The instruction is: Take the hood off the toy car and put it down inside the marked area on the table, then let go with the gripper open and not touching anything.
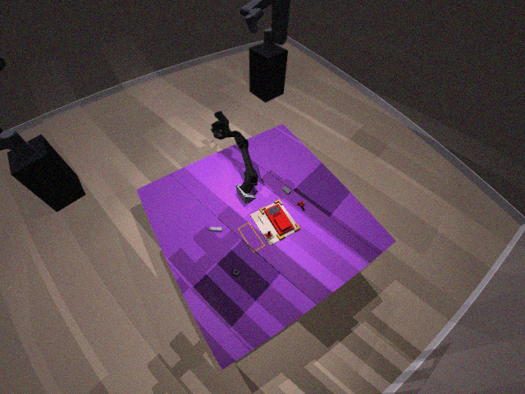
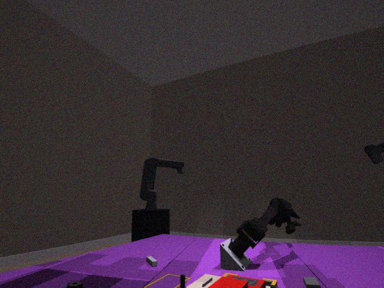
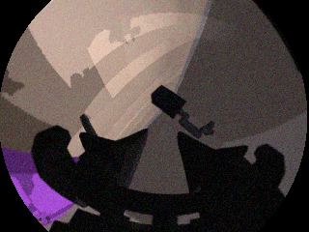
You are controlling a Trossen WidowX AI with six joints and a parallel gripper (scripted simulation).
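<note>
Matt purple mat (image 1: 190, 199), wood-grain plank floor (image 1: 106, 139), matt red toy car (image 1: 280, 220), matt black arm (image 1: 245, 158)

Purple surface (image 1: 178, 203) at frame centre; cream board (image 1: 259, 220) bearing red toy car (image 1: 280, 220); yellow-outlined marked area (image 1: 251, 237) just left; grey block (image 1: 215, 229) further left.

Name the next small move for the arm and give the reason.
Probably swing the tool back over the mat toward the red toy car. In the top view the tool is raised and points away from the car, out past the purple mat's far edge. It stands open and holds nothing. The hood is on the car and nothing lies inside the yellow marked area.
</note>
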